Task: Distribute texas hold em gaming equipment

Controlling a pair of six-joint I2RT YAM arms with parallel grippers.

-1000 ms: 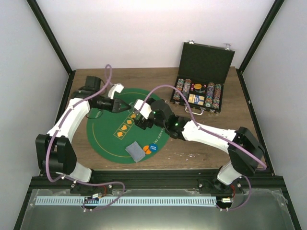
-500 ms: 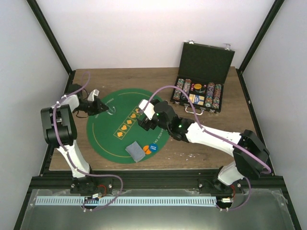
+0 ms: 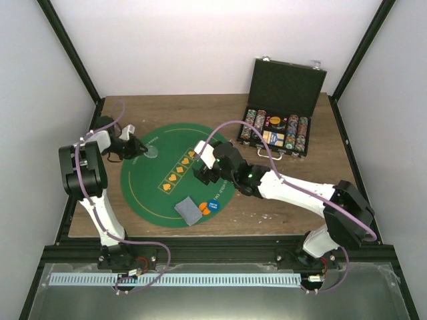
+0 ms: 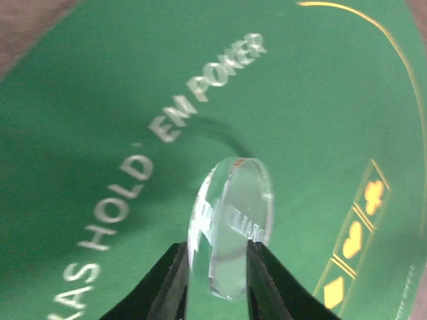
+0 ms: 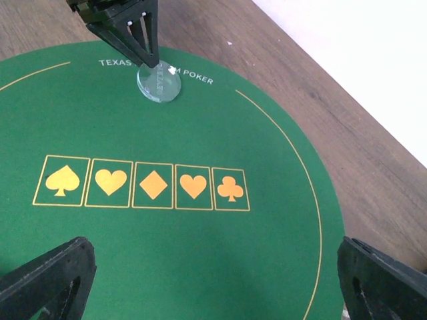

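My left claw (image 4: pixel 215 250) is letting go of a clear round plastic disc (image 4: pixel 233 207) tilted over the round green felt mat (image 4: pixel 100 80); my right claw (image 5: pixel 213 283) is gaping empty. Risk: slick disc slipping, rolling off.

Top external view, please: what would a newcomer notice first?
The big green felt mat lies centre-left, with the left gripper opening around a clear disc at its far-left lettering. The open black case of striped chips stands at the far right, and the right gripper hangs open over the mat.
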